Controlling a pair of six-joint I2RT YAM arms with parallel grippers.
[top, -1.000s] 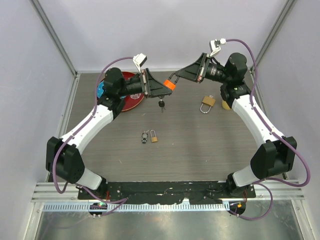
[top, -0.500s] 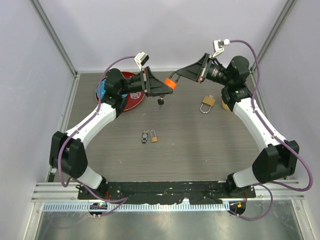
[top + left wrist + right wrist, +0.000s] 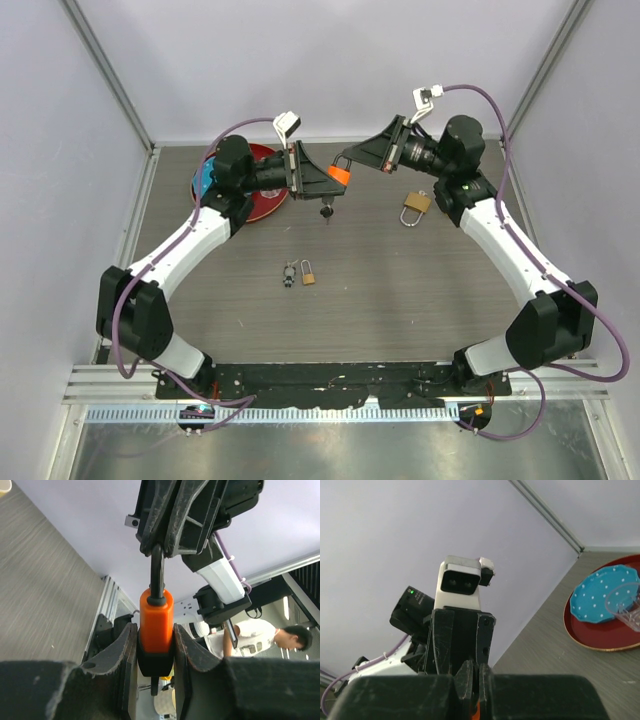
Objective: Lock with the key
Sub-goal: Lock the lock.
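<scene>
We lose the lower body of the orange padlock [image 3: 156,622] between the fingers of the left end effector [image 3: 155,642]. From the right wrist, only a sliver of it shows at the bottom edge, beneath the right end effector [image 3: 473,674]. The dark item [image 3: 324,211] dangling just below the padlock is a key.

Back centre: left gripper [image 3: 331,181], right gripper [image 3: 346,160] joined at orange padlock [image 3: 339,175].
Back left: red tray [image 3: 266,203].
Near right: bare surface [image 3: 410,300].

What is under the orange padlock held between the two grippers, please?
A dark key hangs just below the orange padlock. The fingers of the left gripper cover the padlock's base, so the keyhole itself is hidden.
</scene>
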